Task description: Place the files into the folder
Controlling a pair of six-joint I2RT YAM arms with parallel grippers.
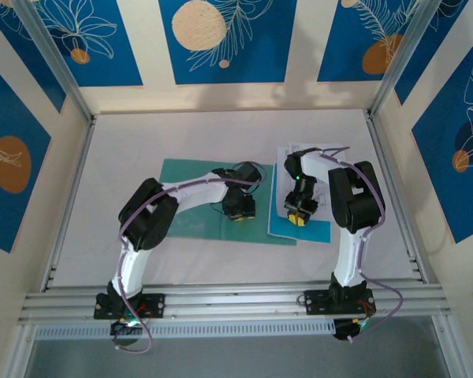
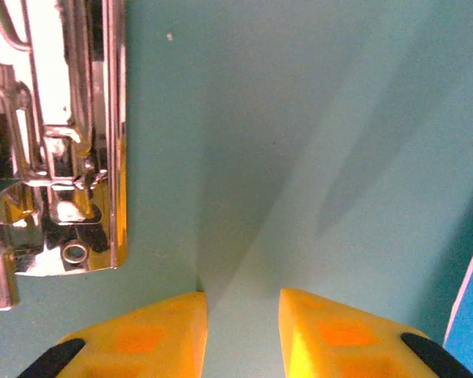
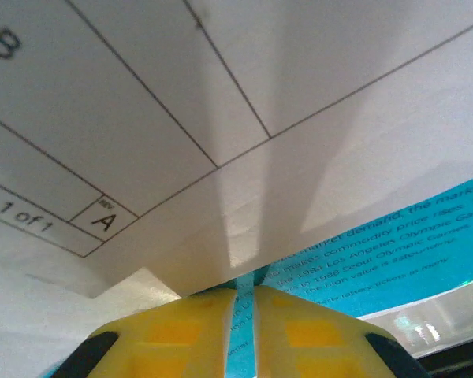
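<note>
Our right jaws stood slightly open at one edge of the files (image 3: 299,79); our left jaws stood parted, empty, above the folder (image 2: 299,157). We feared loose white sheets sliding from a shallow pinch.

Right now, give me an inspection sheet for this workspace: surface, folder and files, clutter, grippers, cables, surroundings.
Surface: white table, flat.
Job's things: teal-green folder lies open and flat, with its metal clip exposed. The files, white printed sheets over a blue sheet, lie at the folder's right edge and are not yet in it.
Clutter: nothing seen.
Grippers: left gripper sits low over the folder's inner face, jaws apart, nothing between them. Right gripper is slightly open at the files' near edge.
Cables: purple cables run along both arms.
Surroundings: metal frame rails; blue patterned wall panels.
</note>
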